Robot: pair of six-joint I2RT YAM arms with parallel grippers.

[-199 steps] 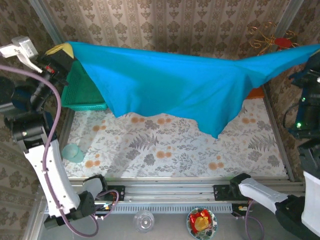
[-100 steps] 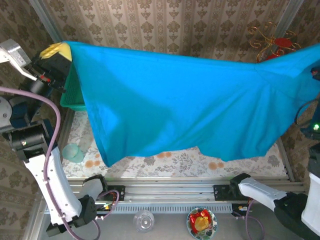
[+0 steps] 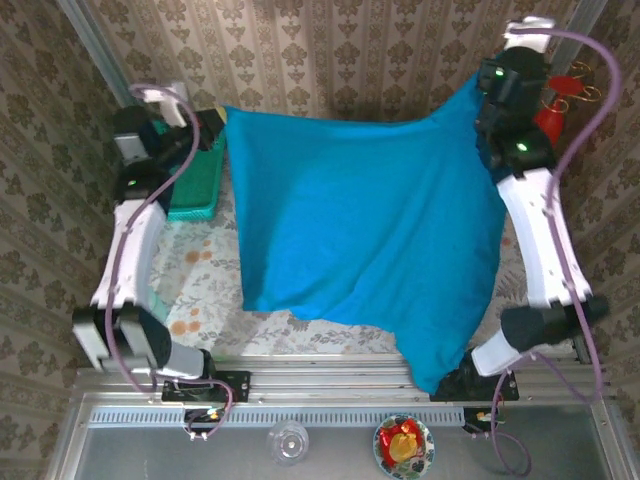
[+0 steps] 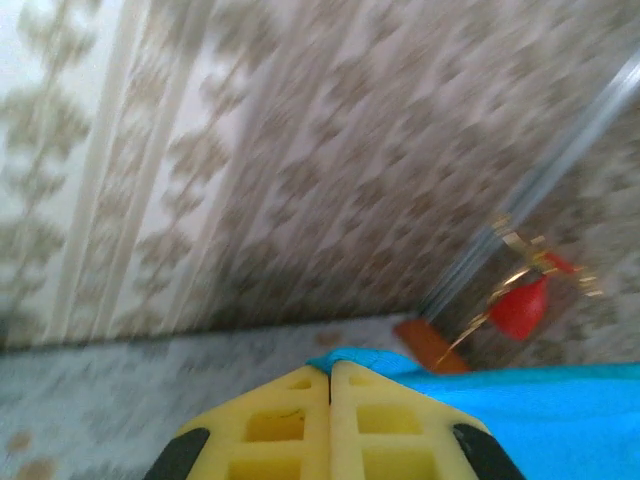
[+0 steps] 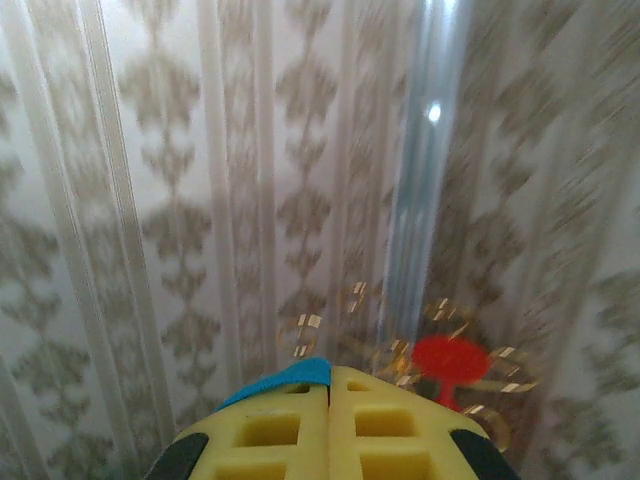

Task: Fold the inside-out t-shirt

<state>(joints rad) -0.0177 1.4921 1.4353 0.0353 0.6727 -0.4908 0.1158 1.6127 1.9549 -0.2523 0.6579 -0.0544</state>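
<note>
Seen from above, one inside-out t-shirt [image 3: 360, 230] hangs spread just right of the single teal-green basket [image 3: 195, 182]. Two arms hold its top corners: the left gripper [image 3: 218, 120] by the basket's far right corner, the right gripper [image 3: 484, 88] well apart from the basket, across the table [image 3: 200, 285]. In that view the fingertips are hard to make out. The wrist cameras settle it: the left fingers [image 4: 270, 425] and the right fingers [image 5: 270, 430], both yellow, are pressed together, each pair pinching a sliver of teal cloth. One red ornament [image 5: 450, 360] stands blurred beyond the right fingers. The shirt covers most of the table.
</note>
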